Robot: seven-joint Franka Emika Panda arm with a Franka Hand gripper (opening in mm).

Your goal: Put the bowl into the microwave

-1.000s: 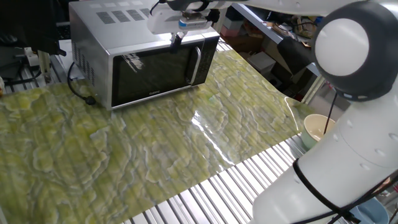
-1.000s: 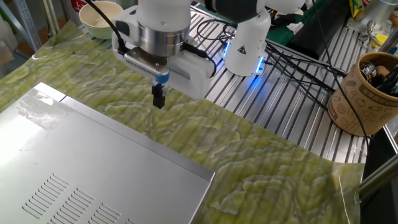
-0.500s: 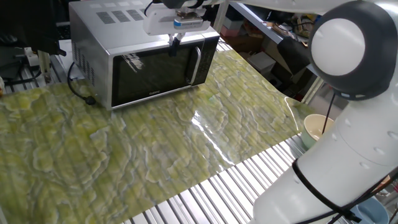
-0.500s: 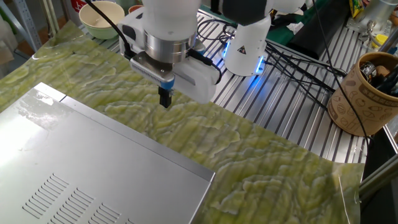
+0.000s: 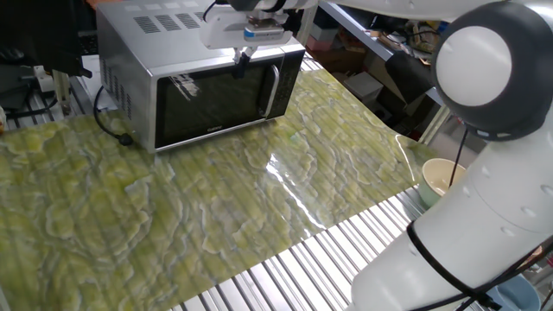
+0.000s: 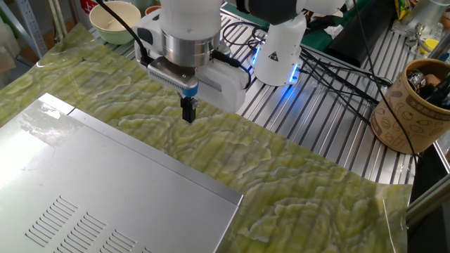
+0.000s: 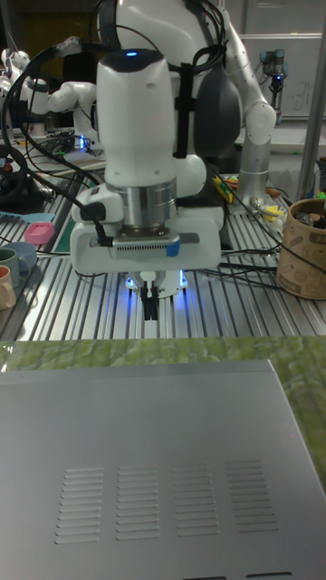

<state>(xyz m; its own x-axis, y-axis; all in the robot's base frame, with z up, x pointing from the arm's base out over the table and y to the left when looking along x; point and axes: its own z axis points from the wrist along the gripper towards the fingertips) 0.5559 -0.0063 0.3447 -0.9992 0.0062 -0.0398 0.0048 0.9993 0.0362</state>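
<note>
- While the gripper (image 6: 188,112) hangs in the upper middle of the other fixed view, its two dark fingers (image 7: 150,304) are pressed together with nothing between them.
- From one fixed view the gripper (image 5: 244,57) sits at the top centre of the frame, just over the upper front edge of the microwave (image 5: 194,73), near the door's handle side.
- Seen from the tall fixed view, the gripper (image 7: 150,306) points straight down, just behind the far edge of the microwave's top (image 7: 163,453), which fills the lower half of the frame with its rows of vent slots.
- With its dark glass door shut, the microwave stands at the upper left of one fixed view on the green marbled mat (image 5: 216,207).
- A cream bowl (image 6: 116,21) rests at the upper left corner of the other fixed view, on the far edge of the mat (image 6: 295,176).
- At the bottom right corner of one fixed view, a sliver of light-blue rim, the bowl (image 5: 517,289), peeks out beside the robot base (image 5: 467,250); little of it shows.
- A brown patterned cup (image 6: 413,105) holding tools stands at the right edge of the other fixed view, on the slatted table (image 6: 337,133).
</note>
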